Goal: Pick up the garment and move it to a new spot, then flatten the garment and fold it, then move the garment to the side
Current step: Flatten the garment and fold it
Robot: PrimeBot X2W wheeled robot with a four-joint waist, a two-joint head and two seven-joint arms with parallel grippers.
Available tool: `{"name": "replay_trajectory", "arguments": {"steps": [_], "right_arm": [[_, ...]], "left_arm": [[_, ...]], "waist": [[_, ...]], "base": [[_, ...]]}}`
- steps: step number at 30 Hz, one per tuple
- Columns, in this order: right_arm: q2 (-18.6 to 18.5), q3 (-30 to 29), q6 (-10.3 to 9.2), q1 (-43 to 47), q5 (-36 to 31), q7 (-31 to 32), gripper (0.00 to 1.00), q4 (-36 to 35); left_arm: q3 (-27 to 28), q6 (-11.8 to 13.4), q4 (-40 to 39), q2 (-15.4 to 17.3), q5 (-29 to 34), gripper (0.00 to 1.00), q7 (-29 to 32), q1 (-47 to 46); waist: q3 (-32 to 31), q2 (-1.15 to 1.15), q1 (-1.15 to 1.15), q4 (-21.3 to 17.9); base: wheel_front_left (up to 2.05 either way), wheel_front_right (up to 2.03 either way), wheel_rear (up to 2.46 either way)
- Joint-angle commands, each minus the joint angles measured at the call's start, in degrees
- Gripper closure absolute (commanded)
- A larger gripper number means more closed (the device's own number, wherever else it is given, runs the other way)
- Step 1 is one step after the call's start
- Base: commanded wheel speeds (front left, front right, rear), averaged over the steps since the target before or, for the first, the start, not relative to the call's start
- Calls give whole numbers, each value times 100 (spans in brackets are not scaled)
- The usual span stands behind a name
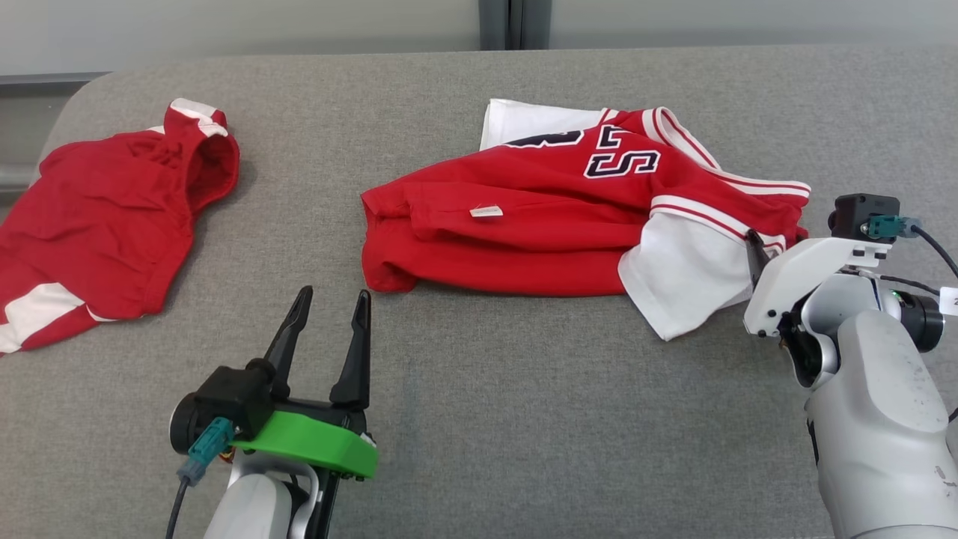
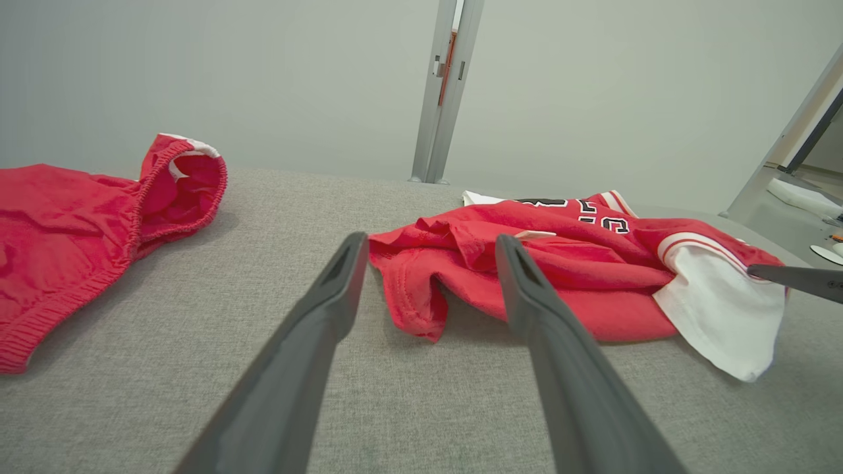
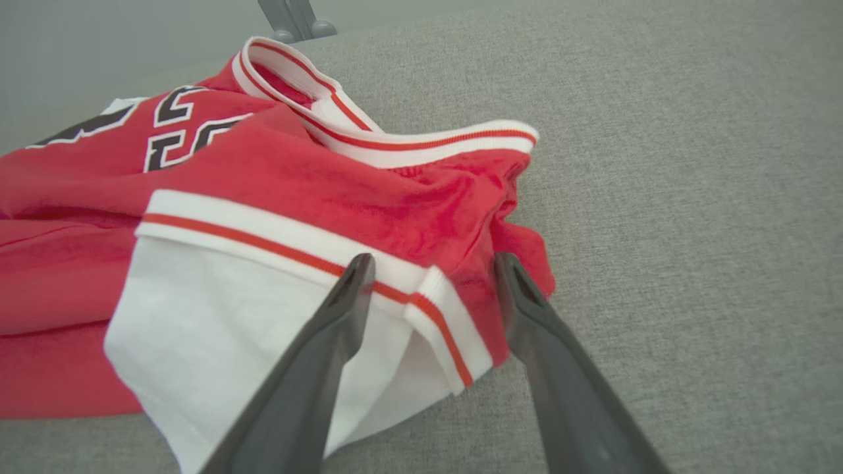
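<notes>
The garment [image 1: 539, 224] is a red jersey with white sleeves, striped trim and dark lettering, lying crumpled right of the table's middle. My right gripper [image 3: 433, 263] stands open at its right end, its fingers either side of the striped cuff [image 3: 421, 289] of a white sleeve [image 1: 677, 281]. The head view has that gripper [image 1: 756, 251] at the sleeve's right edge, one dark fingertip showing. My left gripper [image 1: 333, 296] is open with nothing in it, short of the garment's lower left corner [image 2: 415, 309]. The left wrist view looks between the left gripper's fingers [image 2: 429, 245] at the garment.
A second red garment [image 1: 105, 217] with white patches lies at the table's left edge. The grey fabric tabletop [image 1: 486, 419] stretches bare just in front of the left arm. A grey post [image 2: 448, 92] stands behind the table's far edge.
</notes>
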Motion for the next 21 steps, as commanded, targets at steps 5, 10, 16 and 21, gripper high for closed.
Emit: {"name": "replay_trajectory", "arguments": {"steps": [5, 10, 16, 21], "right_arm": [[-23, -152, 1, 205, 61, -277, 100, -295], [-17, -447, 1, 970, 336, -436, 100, -1273], [-17, -690, 1, 1951, 792, -222, 100, -2431], [-16, -840, 1, 2190, 848, -265, 0, -2563]], "left_arm": [[49, -23, -8, 17, 28, 0, 5, -71], [110, -23, -12, 17, 12, 0, 5, -5], [206, -23, -26, 16, 62, 0, 5, 33], [175, -23, 2, 17, 64, 0, 5, -45]], "waist": [[22, 0, 0, -1], [-27, 0, 0, -90], [-42, 0, 0, -279], [-31, 0, 0, -372]], "base": [[0, 0, 0], [0, 0, 0], [0, 0, 0], [0, 0, 0]]}}
